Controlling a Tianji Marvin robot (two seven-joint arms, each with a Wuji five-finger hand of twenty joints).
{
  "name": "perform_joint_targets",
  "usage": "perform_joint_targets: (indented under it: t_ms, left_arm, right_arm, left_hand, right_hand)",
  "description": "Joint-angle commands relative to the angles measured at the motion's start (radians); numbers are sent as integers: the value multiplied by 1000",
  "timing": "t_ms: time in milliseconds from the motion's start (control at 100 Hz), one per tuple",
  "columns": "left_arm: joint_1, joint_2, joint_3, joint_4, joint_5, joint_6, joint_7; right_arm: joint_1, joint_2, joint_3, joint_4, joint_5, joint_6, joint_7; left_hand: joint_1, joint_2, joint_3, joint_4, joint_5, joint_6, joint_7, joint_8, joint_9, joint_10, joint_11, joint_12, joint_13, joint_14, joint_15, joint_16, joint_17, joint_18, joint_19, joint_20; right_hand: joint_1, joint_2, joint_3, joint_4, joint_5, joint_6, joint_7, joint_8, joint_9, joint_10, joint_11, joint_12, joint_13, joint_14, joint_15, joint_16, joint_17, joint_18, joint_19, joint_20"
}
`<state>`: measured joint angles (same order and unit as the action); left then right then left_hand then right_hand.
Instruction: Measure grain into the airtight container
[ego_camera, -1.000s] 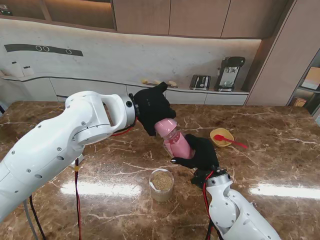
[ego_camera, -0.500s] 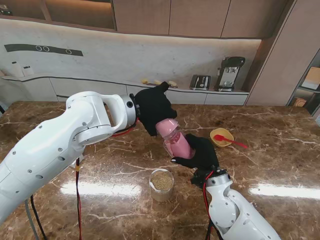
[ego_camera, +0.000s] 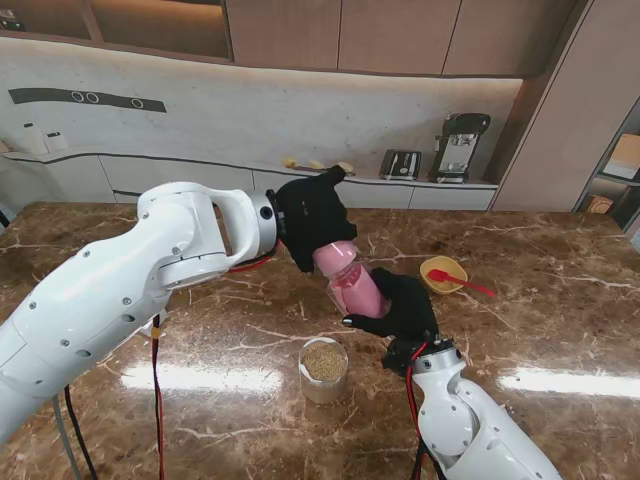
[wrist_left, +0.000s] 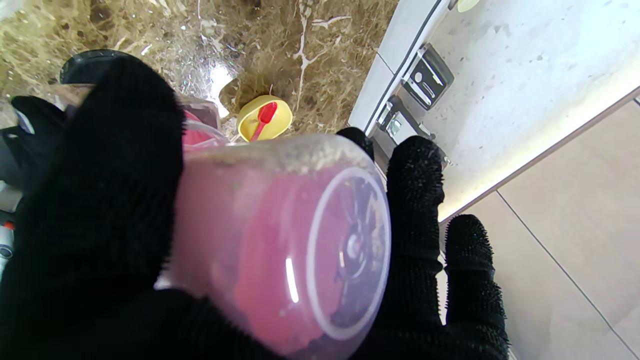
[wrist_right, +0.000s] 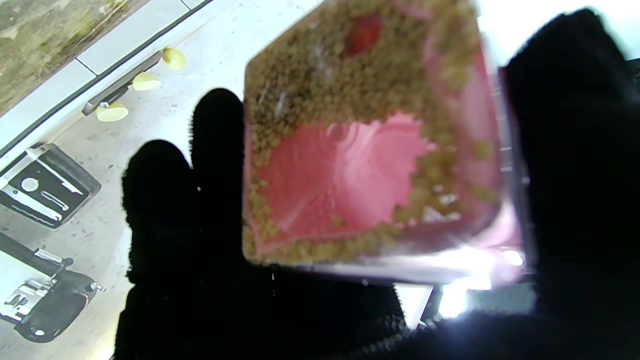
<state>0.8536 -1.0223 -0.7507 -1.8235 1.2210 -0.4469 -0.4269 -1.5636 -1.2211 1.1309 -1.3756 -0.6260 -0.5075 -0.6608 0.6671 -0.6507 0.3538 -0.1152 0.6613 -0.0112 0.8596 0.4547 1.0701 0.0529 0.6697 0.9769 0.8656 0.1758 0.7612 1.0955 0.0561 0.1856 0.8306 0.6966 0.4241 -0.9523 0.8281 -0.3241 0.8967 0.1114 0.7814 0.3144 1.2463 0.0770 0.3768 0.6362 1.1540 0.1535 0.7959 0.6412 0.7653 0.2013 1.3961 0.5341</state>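
While both hands' fingers clasp the pink container, brown marble table, wood cabinets behind.

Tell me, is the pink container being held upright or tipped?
Tipped. The pink container leans between the left hand and right hand, above the table.

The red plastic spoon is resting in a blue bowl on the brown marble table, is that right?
Not quite: the bowl is yellow, not blue. The stand view shows the red plastic spoon resting in the small yellow bowl on the brown marble table.
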Motion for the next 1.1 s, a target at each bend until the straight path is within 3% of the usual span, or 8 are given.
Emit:
perform_joint_targets:
  t_ms: [0,650,1090]
  left_arm:
    - [0,-4,16,3,8,-14,-2]
    - [-2,-1,14,0,38,-43,9]
    - [72,-2,-65,3,-66,39,-16]
  right_arm:
    - [4,-11,0,-25,4,-9,5]
    - [6,-12,0,-24,3,-14,3]
    - [7,-17,5,-19,12,-28,-6]
  left_hand:
    - [111,220,313,-22,145,-158,67,-10,136,-111,186,41,44,1,46,16,-6,11,26,-5]
    - [111,230,295,-21,139,-193,60,-16,122,-124,179,45,27,-11,33,14,-12,13,13,-12]
    - [108,250,270,-28,118,-244,70,21,98,-148,157,38,11,-31,-1,-1,-15,13,10,-10]
  right_hand:
    - [343,185,357,65,106,-360,172,3,70,-159,80,20,50,-149,22,13,9,-40,32,7]
    - [343,185,357,65,107,-360,173,3,70,-160,81,20,49,-149,21,12,9,-40,32,7]
    - [343,183,358,65,108,-363,172,3,71,-162,81,21,49,-152,21,12,9,-40,32,7]
